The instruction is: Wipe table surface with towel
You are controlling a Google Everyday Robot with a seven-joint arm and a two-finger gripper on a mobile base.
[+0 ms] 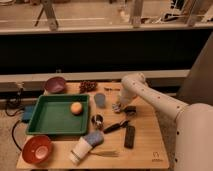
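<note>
The gripper sits low over the table surface, the tan top filling the foreground, near the green tray, presumably placed for wiping contact; whether it grips anything cannot be told.

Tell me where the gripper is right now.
In the camera view, the gripper is low over the table surface, right of centre, just right of the grey cup.

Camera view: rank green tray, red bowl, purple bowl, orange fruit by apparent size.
1. green tray
2. red bowl, which sits nearer the camera
3. purple bowl
4. orange fruit, lying in the tray
The gripper is low over the table surface, right of the tray.
</note>
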